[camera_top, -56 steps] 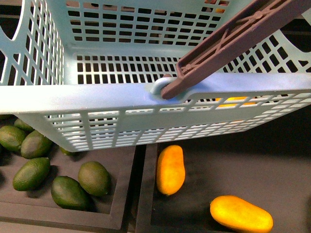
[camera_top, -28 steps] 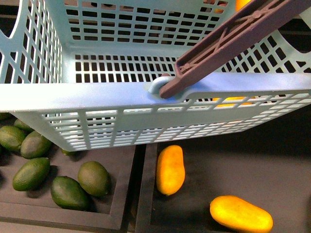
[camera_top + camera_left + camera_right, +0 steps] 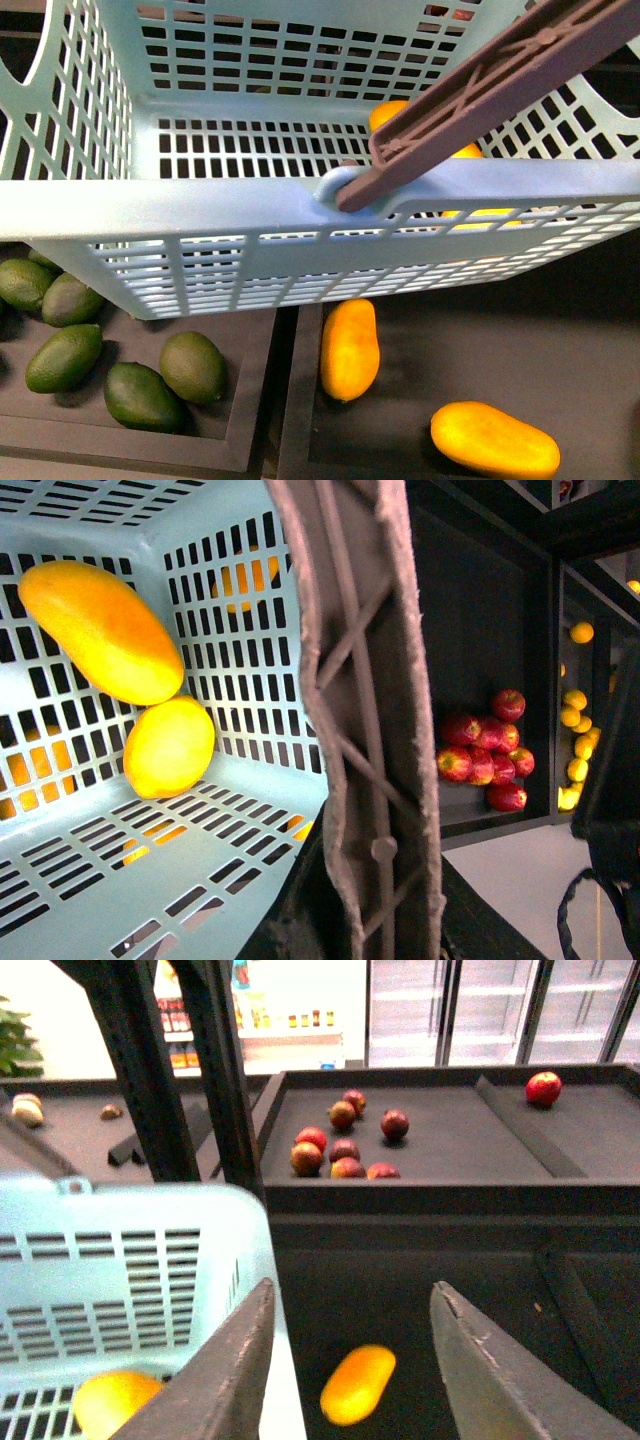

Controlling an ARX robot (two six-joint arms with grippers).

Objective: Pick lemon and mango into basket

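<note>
Nearest your front camera, one loose yellow-orange mango and a second loose mango lie on the dark display tray. The dark green oval fruits sit in the tray to the left. None of these has shifted over the last second.

Above them hangs the light teal slotted plastic basket, and that is where the change is. Orange fruit now shows on the grid floor beside the brown swing handle. Half a second ago you had only a scrap of orange at the top edge of the view.

Your left wrist camera confirms it. The smooth elongated yellow-orange mango rests inside the basket against the slotted wall, touching the small rounded yellow lemon beside it. With both fruits inside, I judge the picking done, and you have nothing left to fetch.

Your right claw is spread wide and carries nothing. It is just past the basket's rim, above a loose mango on the tray. Your left claw appears clenched on the brown swing handle, though the handle hides most of its fingers, so treat that as likely, not certain.

Farthest off, the red apples lie untouched on a rear tray.
</note>
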